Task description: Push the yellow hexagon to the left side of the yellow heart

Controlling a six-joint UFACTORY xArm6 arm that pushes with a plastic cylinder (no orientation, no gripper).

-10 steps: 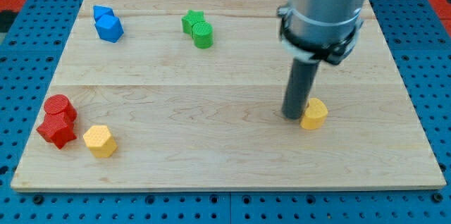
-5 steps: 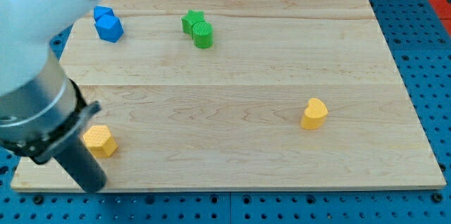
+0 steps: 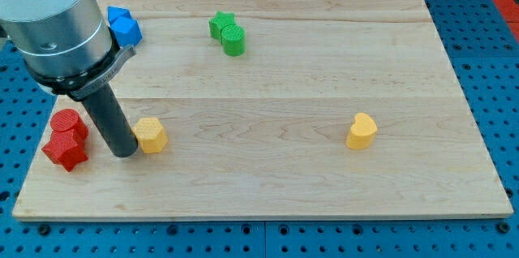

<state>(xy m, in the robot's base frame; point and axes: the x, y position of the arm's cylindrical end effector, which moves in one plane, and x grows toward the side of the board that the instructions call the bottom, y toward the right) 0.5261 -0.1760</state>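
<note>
The yellow hexagon [image 3: 151,135] lies on the wooden board at the lower left. My tip [image 3: 123,152] rests on the board right against the hexagon's left side, between it and the red blocks. The yellow heart [image 3: 362,131] lies far off toward the view's right, at about the same height in the view.
A red cylinder [image 3: 67,122] and a red star [image 3: 64,149] sit together just left of my tip. Two blue blocks [image 3: 123,27] are at the upper left, partly behind the arm. A green star [image 3: 222,23] and a green cylinder [image 3: 233,40] touch at the top middle.
My tip moved from the yellow heart to the board's lower left, then came in on the hexagon's left. The hexagon has slid right and slightly up. The heart has not moved.
</note>
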